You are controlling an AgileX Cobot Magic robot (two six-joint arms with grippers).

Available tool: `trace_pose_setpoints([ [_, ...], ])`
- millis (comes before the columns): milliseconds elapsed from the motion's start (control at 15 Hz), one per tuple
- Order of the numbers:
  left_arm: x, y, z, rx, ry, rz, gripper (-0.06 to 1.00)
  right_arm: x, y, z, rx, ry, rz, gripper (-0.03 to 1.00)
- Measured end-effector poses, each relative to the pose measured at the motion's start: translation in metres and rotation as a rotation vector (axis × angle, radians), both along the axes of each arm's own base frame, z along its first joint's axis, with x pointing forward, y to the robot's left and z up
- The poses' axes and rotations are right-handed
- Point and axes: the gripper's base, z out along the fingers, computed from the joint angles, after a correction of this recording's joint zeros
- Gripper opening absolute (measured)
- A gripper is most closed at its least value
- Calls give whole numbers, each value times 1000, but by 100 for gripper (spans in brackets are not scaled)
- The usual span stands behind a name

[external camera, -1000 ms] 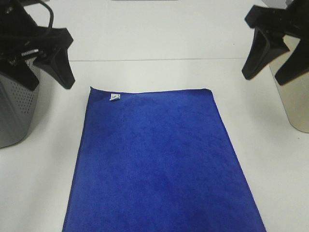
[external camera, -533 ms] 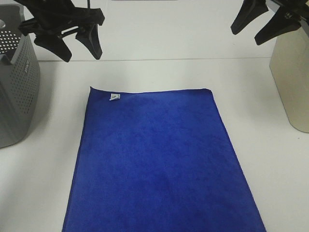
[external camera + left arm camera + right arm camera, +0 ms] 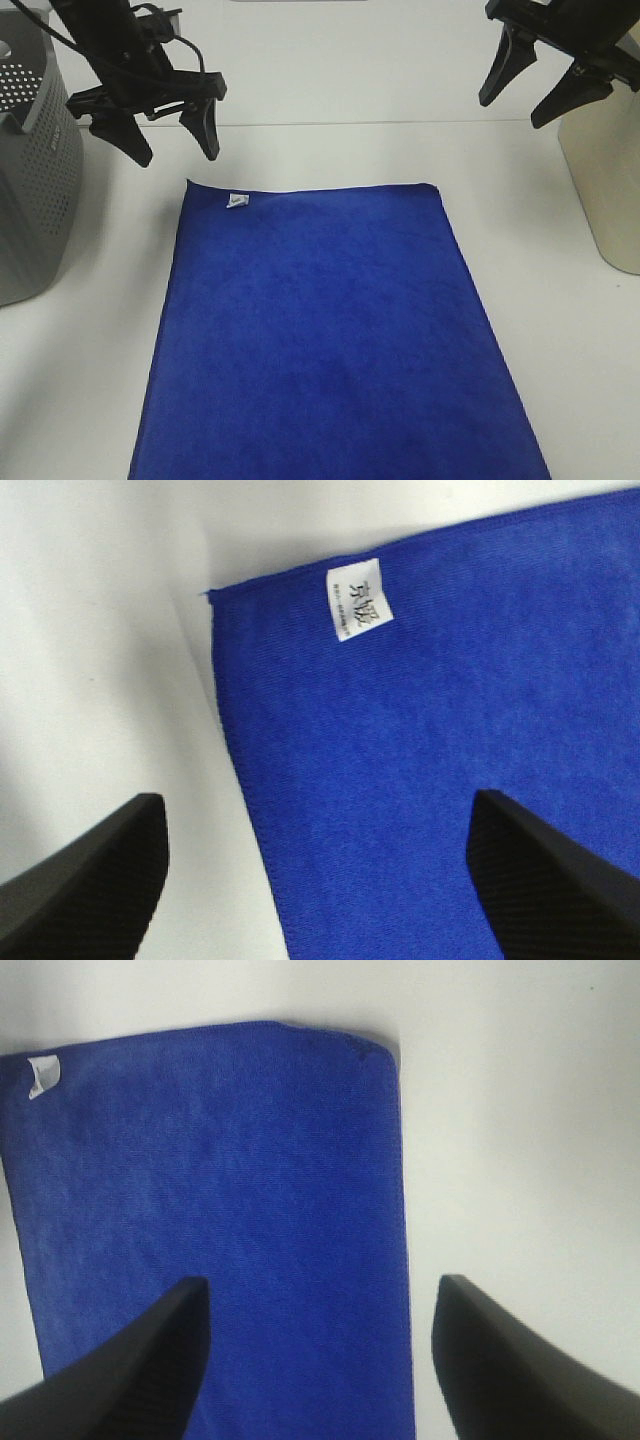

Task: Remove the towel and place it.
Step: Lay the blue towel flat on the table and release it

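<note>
Print on towel tag, legible only in left wrist view

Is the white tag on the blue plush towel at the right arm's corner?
No, the white tag sits at the blue plush towel's far corner nearest the left gripper.

Changes logged:

- My left gripper: a second ago it hung at the left edge, in front of the grey perforated basket. Half a second ago it was lifted high. It is now lower and further inward, just beyond the towel corner bearing the white tag.
- My right gripper: a second ago it was in front of the beige bin. It then rose toward the top right. It has since dropped slightly and shifted inward, well apart from the towel.
- Basket and bin: both were partly covered by my arms and are now largely exposed.
</note>
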Motion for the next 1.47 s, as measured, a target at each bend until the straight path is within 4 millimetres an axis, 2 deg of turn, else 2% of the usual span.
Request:
trace_pose_setpoints([
  [133, 4, 14, -2, -5, 5, 32, 75, 16, 0, -15, -8, 18, 23, 64],
  [267, 5, 18, -2, -2, 3, 24, 75, 22, -3, -27, -55, 40, 10, 66],
  [400, 5, 18, -2, 1, 0, 10, 75, 22, -3, -28, -127, 45, -4, 83],
  [533, 5, 17, -6, 3, 5, 4, 75, 24, 0, -33, -152, 46, -8, 91],
  [867, 13, 25, -40, -7, 65, 28, 75, 35, 4, -68, -109, 67, 31, 93],
  [1133, 18, 24, -65, -10, 87, 39, 75, 42, 8, -98, -75, 80, 84, 93],
  [1467, 23, 25, -73, -43, 69, 68, 75, 47, 9, -126, -73, 86, 113, 93],
])
